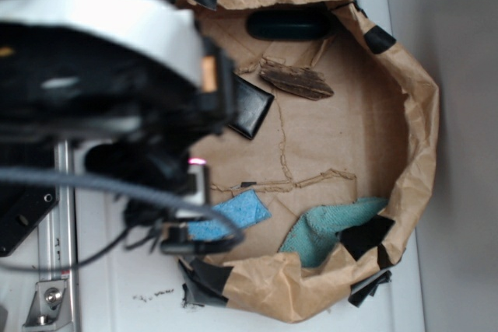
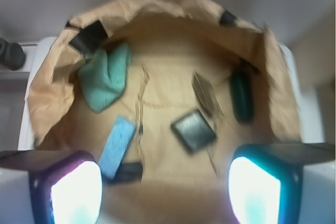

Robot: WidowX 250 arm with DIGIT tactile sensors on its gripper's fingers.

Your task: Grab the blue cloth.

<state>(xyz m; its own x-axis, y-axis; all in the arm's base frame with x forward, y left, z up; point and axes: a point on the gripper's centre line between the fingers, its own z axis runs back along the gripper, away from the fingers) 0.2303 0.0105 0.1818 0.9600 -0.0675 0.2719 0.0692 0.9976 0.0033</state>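
Observation:
The blue cloth (image 1: 331,227) is a fuzzy teal fabric piece lying inside the brown paper enclosure (image 1: 424,130) near its lower right wall; in the wrist view it (image 2: 106,74) lies at the upper left. My gripper (image 2: 165,187) is open and empty, its two glowing fingertips (image 2: 76,192) wide apart over the near edge of the paper floor. In the exterior view the arm (image 1: 117,75) fills the left side and the gripper's tips are not clearly visible. The cloth is well apart from the gripper.
A flat bright blue sponge (image 1: 229,215) lies left of the cloth, below it in the wrist view (image 2: 116,145). A black square pad (image 2: 193,130), a brown bark-like piece (image 1: 296,81) and a dark green oblong object (image 1: 288,25) lie on the paper floor. Crumpled paper walls with black tape surround everything.

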